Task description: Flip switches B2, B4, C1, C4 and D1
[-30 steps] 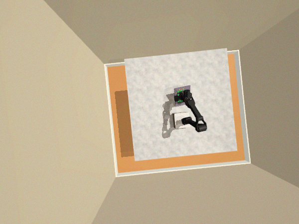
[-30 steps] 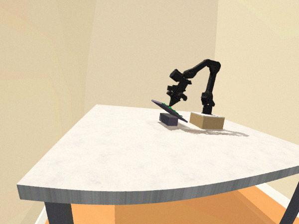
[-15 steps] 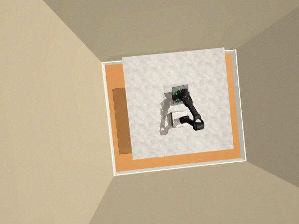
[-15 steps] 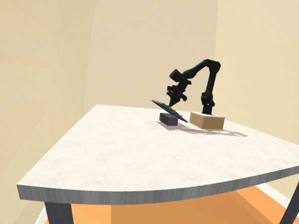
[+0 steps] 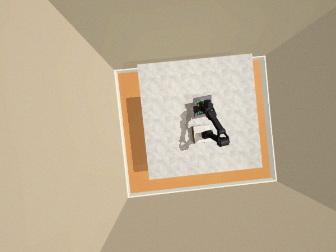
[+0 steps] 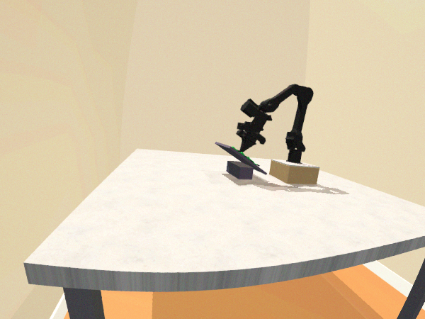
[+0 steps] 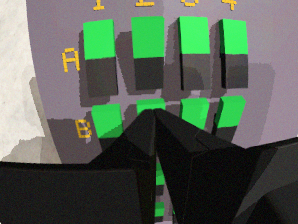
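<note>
Fingers of our gripper (image 7: pixel 157 117) are squeezed tight together, and we hold nothing between them. In the wrist view they make one dark point in the middle of the frame, and the tip sits right at the switch at B2 (image 7: pixel 150 106), over its green end. We cannot tell if the tip is touching it.

Row A runs across the top of that view. Switches A1 (image 7: pixel 100 56), A2 (image 7: pixel 148 51), A3 (image 7: pixel 194 51) and A4 (image 7: pixel 233 51) each show green on the far half and dark grey on the near half. In row B, we see the green top of B1 (image 7: pixel 107 119) at the left, and B3 (image 7: pixel 194 111) and B4 (image 7: pixel 229 111) at the right. Rows C and D are hidden under our fingers.

In the side view, the panel (image 6: pixel 227 149) tilts on a small dark block (image 6: pixel 239 169) near the middle of the white table (image 6: pixel 159 220). Our arm (image 6: pixel 299 113) stands on a tan box (image 6: pixel 294 171) just right of it and bends over to the panel.
</note>
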Tool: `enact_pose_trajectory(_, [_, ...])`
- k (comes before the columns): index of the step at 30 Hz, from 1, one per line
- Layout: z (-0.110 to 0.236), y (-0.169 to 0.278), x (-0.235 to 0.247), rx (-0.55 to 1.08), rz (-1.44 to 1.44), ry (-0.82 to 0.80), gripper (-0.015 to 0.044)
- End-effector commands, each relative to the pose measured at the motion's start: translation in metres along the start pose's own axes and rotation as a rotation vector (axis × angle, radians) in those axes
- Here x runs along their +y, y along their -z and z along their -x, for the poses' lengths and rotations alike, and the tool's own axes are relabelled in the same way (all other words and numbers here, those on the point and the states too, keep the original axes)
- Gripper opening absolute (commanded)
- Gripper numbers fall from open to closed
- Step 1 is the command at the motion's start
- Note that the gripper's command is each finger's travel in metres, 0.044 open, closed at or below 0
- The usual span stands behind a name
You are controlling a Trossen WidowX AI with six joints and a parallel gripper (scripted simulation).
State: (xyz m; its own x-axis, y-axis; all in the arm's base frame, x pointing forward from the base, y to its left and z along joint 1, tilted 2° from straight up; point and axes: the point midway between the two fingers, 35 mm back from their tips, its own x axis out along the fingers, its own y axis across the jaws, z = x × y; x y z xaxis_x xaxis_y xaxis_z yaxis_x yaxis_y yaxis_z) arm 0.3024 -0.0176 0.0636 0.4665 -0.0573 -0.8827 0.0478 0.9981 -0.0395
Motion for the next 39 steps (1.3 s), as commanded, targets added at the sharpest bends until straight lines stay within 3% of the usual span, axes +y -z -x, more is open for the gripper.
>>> enact_pose_trajectory(1, [-0.001,0.0,0.001,0.0,0.0,-0.004,0.0])
enact_pose_trajectory(11, [0.001,0.0,0.0,0.0,0.0,0.0,0.0])
enact_pose_trajectory(18, [0.063,0.003,0.0,-0.023,0.0,-0.004,0.0])
enact_pose_trajectory(30, [0.063,0.003,-0.044,-0.024,0.002,0.0,0.0])
enact_pose_trajectory(35, [0.03,0.001,-0.044,0.0,0.002,0.0,0.0])
enact_pose_trajectory(39, [0.028,0.001,-0.044,0.001,0.002,0.0,0.0])
